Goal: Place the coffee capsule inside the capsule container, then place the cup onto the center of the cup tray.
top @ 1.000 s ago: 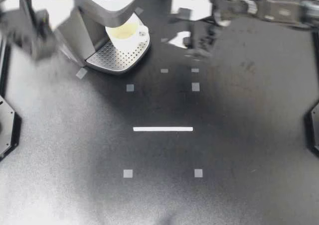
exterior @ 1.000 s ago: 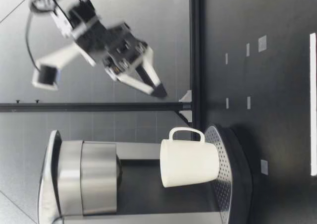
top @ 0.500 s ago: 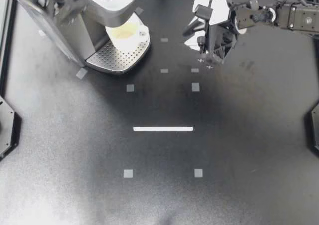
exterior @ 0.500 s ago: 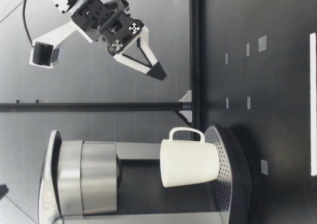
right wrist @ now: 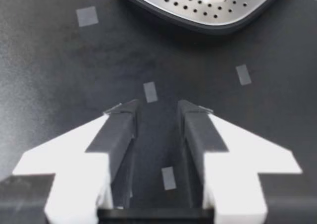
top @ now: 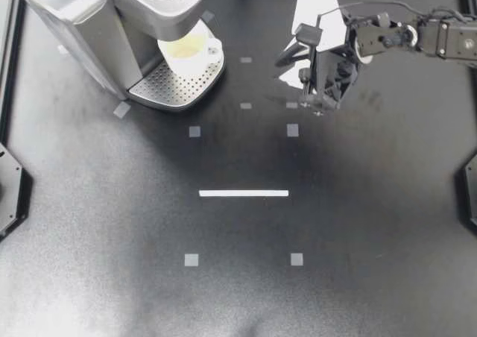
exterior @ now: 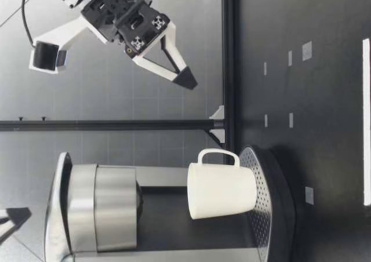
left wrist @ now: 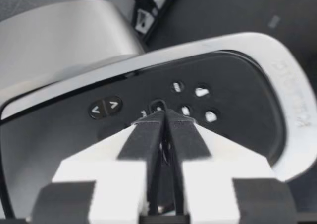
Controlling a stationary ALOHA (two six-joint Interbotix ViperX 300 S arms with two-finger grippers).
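When looking down from above, find the cup [top: 190,50] on the tray [top: 168,91] at 9 to 10 o'clock from the right claw [top: 319,102], handle toward 3 o'clock. Note that claw spread open, empty; left claw [left wrist: 165,116] pinched closed over machine [top: 82,24] buttons. No capsule visible.

Left pincer [left wrist: 165,117] with black-padded white fingers pressed together, tips at a cluster of small lit buttons [left wrist: 201,91] on the glossy black, silver-rimmed coffee machine top [left wrist: 242,85]. Dark tabletop [left wrist: 233,8] beyond.
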